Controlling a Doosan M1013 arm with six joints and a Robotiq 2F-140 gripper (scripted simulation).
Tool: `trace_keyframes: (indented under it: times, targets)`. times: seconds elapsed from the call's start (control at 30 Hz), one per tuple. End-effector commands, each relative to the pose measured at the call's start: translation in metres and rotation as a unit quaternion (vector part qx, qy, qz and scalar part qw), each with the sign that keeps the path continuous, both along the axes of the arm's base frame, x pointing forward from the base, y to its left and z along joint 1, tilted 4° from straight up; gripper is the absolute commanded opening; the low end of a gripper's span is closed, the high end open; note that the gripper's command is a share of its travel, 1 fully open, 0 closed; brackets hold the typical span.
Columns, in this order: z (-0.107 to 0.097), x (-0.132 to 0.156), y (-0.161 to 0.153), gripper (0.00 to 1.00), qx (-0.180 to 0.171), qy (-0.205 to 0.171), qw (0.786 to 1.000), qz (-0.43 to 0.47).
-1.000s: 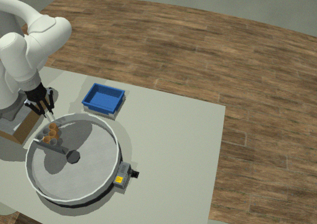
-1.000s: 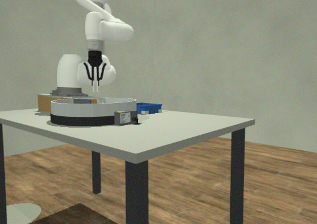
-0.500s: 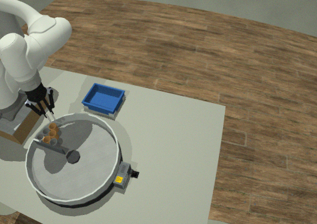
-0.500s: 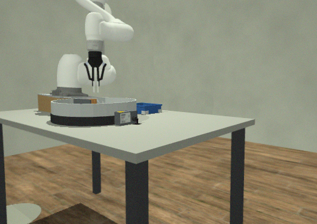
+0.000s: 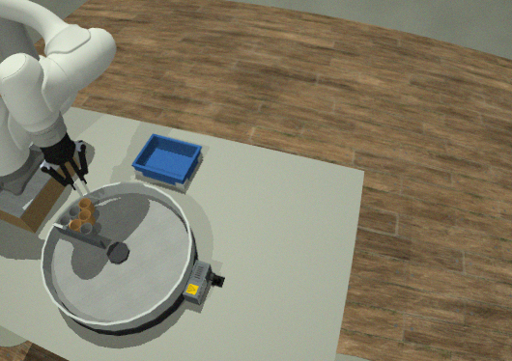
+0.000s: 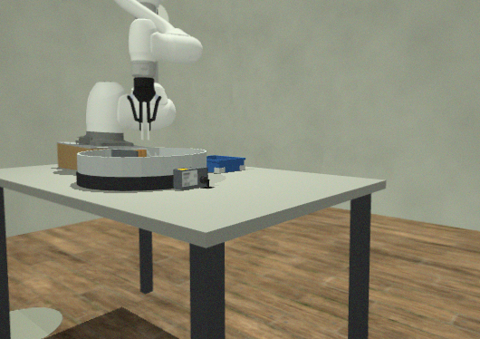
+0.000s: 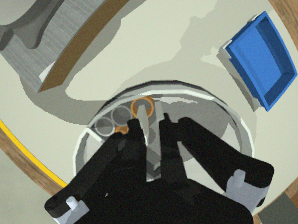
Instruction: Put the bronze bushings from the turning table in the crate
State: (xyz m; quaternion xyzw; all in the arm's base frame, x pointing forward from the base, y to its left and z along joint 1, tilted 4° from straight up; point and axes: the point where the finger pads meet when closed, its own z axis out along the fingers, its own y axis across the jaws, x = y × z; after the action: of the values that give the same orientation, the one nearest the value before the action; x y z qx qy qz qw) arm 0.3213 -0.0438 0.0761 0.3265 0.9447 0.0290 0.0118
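My gripper point(image 5: 85, 189) point(image 6: 145, 137) point(image 7: 151, 112) is shut to a narrow gap, with nothing seen between its pale fingertips. It hangs above the rim of the turning table point(image 5: 145, 286) point(image 6: 136, 165) point(image 7: 210, 120), near the bushings. Three bronze bushings stand there: one nearest the rim point(image 5: 90, 208) point(image 7: 133, 109), one in the middle point(image 5: 89, 217) and one by the divider point(image 5: 75, 226). Three steel bushings stand among them: one point(image 5: 73, 212) point(image 7: 121, 116), one at the outer end point(image 5: 65, 221) point(image 7: 104, 126) and one at the inner end point(image 5: 86, 229). The blue crate point(image 5: 159, 174) point(image 6: 226, 165) point(image 7: 248, 75) shows no bushings inside.
A grey divider point(image 5: 79, 236) runs from the rim to the dark hub point(image 5: 118, 253). A raised wall surrounds the turning table. A grey box with a yellow label point(image 5: 197, 281) point(image 6: 187, 179) is at its side. The robot's base block point(image 5: 41, 206) point(image 6: 68, 156) stands close by.
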Motion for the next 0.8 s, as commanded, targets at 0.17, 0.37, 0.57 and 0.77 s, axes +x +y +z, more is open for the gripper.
trace_keyframes:
  times: [0.17, 0.37, 0.57, 0.77]
  targets:
    - [-0.002, 0.0, 0.0013, 0.1, 0.002, -0.001, 1.0, 0.001]
    - [-0.002, 0.0, 0.0012, 0.1, 0.002, -0.001, 1.0, 0.001]
    - [-0.0022, -0.0003, -0.0019, 0.1, 0.002, -0.001, 1.0, 0.001]
    - [-0.0022, -0.0003, -0.0022, 0.1, 0.002, -0.001, 1.0, 0.001]
